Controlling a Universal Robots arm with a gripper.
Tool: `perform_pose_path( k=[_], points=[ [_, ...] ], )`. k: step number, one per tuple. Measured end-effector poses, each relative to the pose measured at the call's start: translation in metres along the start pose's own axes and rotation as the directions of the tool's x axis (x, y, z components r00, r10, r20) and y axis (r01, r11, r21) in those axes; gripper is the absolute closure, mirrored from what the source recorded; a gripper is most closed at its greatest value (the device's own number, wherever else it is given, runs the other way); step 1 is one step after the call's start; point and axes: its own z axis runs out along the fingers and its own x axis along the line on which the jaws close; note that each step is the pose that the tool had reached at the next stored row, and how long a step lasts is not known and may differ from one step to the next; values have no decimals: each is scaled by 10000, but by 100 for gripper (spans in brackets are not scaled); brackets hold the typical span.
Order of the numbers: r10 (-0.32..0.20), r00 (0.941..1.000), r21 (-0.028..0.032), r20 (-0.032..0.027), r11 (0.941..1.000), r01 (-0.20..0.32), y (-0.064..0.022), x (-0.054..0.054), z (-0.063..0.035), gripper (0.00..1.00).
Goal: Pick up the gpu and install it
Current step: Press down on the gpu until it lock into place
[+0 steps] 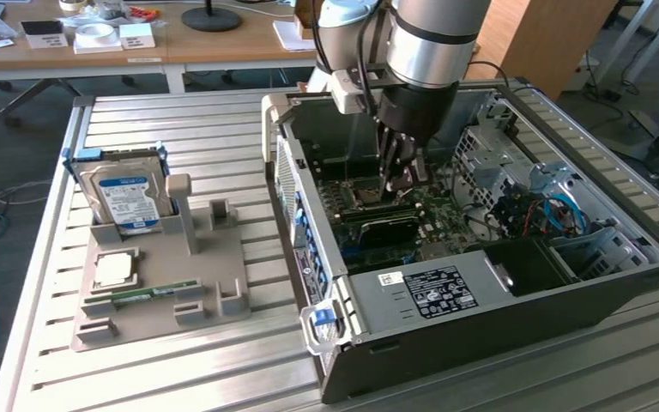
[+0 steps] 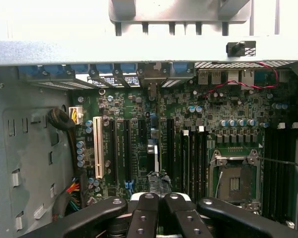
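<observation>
Looking into the open computer case lying on its side on the slatted metal surface, we see a green motherboard with a white expansion slot, several black slots beside it, an empty processor socket and a grey power supply at the near end. Beside the case, towards the exterior view's left, a grey holder tray carries a silver hard drive with a blue label standing upright, a processor chip lying flat, and a narrow green memory stick lying in its groove.

The gpu stands edge-on in the wrist view, a thin blade running down the middle of the motherboard between the black slots, its far end reaching the case's rear bracket openings. The pincer is closed on the gpu's upper edge, its black fingers drawn together directly over the card. We cannot tell whether the card is fully seated in its slot.

From the exterior view, the arm comes down nearly vertically into the case, wrist pointing straight down, with the pincer low over the motherboard near the case's middle.
</observation>
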Motion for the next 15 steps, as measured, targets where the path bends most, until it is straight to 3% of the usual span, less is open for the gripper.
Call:
perform_pose_path(
  k=[5,10,15],
  points=[
    [-1,10000,-1,47,10000,1,-2,-11,12,89],
    [2,10000,-3,79,10000,-2,-23,-11,86,89],
    [2,10000,-5,82,10000,-2,-23,-12,95,89]
  ],
)
